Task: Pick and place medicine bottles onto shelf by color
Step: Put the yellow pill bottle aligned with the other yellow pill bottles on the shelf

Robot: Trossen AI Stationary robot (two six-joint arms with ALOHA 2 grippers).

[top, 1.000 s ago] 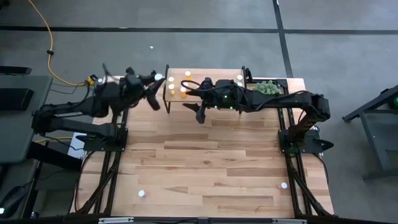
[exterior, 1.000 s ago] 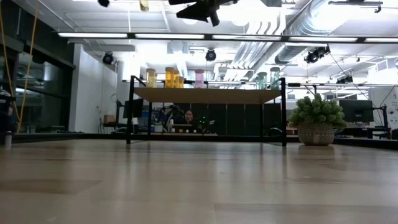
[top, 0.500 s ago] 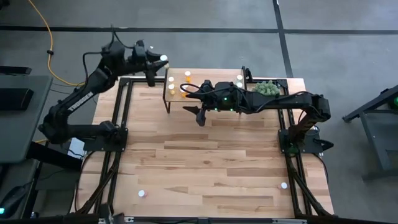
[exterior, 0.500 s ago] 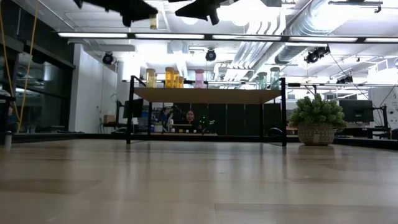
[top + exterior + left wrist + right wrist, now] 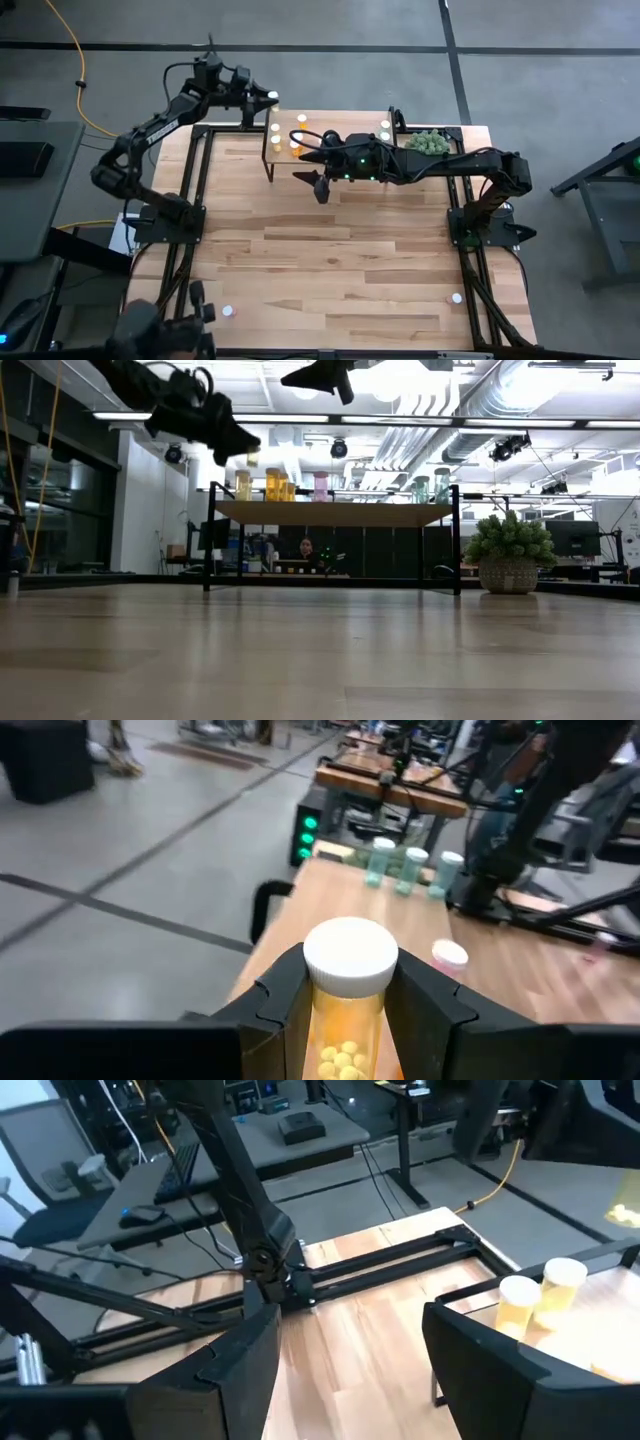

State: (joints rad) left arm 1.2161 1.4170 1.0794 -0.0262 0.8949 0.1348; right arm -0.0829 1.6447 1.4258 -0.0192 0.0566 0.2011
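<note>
The shelf (image 5: 330, 150), a light wood top on black legs, stands at the table's far edge. On it in the low view are yellow (image 5: 243, 484), orange (image 5: 273, 483), pink (image 5: 320, 485) and teal (image 5: 442, 484) medicine bottles. My left gripper (image 5: 262, 98) hangs in the air off the shelf's far left corner, shut on a yellow-orange bottle with a white cap (image 5: 350, 955). In the low view this bottle (image 5: 250, 457) is just higher than the bottles on the shelf. My right gripper (image 5: 310, 165) hovers open and holds nothing, above the shelf's near left part. My left gripper pinches the bottle's body (image 5: 340, 1025) between its two fingers (image 5: 285, 1010), just under the cap. The fingers come about level from the table's left. The bottle stands upright in the hold, cap up, lifted clear of shelf and table.
A green plant in a woven pot (image 5: 510, 550) stands to the right of the shelf. Two white-capped bottles stand near the table's near edge. The wide wooden table (image 5: 330, 260) stretches in front of the shelf.
My left gripper has swung with its bottle toward the table's far edge, sunk lower and turned toward the shelf. It has stayed shut on the bottle.
</note>
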